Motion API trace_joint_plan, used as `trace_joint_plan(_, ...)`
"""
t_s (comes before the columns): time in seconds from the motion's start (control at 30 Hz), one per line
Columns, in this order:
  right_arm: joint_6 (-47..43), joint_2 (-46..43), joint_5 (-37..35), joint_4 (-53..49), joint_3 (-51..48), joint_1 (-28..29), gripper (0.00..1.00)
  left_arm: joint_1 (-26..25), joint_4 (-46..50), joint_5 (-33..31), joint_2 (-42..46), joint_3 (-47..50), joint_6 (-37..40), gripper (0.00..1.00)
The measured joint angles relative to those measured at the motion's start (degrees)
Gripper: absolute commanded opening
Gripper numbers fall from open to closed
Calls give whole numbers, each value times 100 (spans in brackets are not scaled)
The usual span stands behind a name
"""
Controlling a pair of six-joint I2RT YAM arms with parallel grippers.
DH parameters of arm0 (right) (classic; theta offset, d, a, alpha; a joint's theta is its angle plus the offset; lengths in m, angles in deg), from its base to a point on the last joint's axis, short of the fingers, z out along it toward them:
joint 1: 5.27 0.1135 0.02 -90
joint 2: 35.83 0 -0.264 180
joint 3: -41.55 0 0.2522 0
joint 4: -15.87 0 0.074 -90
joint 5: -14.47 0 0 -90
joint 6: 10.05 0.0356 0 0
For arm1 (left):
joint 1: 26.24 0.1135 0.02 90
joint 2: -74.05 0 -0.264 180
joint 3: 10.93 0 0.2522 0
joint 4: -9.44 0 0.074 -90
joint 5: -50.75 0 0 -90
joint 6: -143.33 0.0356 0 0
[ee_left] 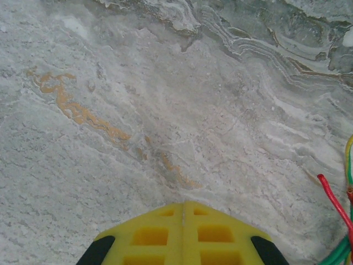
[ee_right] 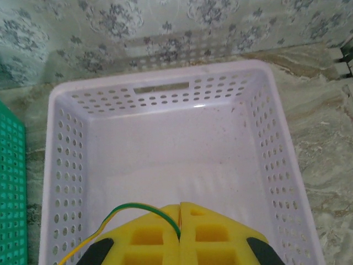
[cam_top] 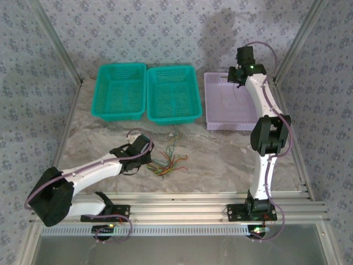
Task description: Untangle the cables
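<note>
The cables [cam_top: 168, 161] lie in a loose tangle of green, yellow, red and brown wires on the marble tabletop, in front of the teal baskets. My left gripper [cam_top: 142, 157] rests just left of that tangle, shut with nothing between its yellow fingers [ee_left: 165, 232]. Red and green cable ends [ee_left: 332, 194] show at the right edge of the left wrist view. My right gripper [cam_top: 241, 77] hangs over the lavender basket [cam_top: 212, 105], shut on one green-and-yellow cable [ee_right: 138, 206]. That cable arcs left out of the closed jaws of the right gripper [ee_right: 181, 208], above the basket's floor [ee_right: 182, 154].
Two teal baskets [cam_top: 121, 91] [cam_top: 172, 93] stand side by side at the back, left of the lavender one. Aluminium frame rails [cam_top: 182, 212] run along the near edge and up both sides. A teal basket's edge [ee_right: 11, 187] sits close beside the lavender basket.
</note>
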State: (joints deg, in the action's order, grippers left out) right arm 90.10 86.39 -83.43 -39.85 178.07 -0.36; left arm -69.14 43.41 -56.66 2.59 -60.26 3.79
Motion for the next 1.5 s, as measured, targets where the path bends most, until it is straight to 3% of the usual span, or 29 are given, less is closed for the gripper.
trace_joint_plan(0.13,114,181,59,-74,0,-2,29,-37,-24,0,-50,0,-2,0)
trace_joint_plan(0.23,127,249,70,-177,-7,0,33,-37,-50,-2,-70,0,-2,0)
trace_joint_plan(0.47,254,142,-20,-225,-133,33,52,-37,-81,0,-116,0,-4,0)
trace_joint_plan(0.63,304,-833,-140,-2,-1180,227,57,-37,-98,0,-151,0,-4,0)
trace_joint_plan(0.87,660,-3952,-15,1064,-4229,697,62,-37,-120,0,-151,0,2,0)
trace_joint_plan(1.0,859,-5248,133,1453,-5768,968,62,-37,-118,-2,-138,-33,48,0)
trace_joint_plan(1.27,1051,-5438,-302,1980,-7613,2083,61,-37,-116,-22,-74,-260,173,0)
trace_joint_plan(1.5,1237,-5274,-916,2271,-7969,2092,61,-37,-81,-26,122,-262,177,0)
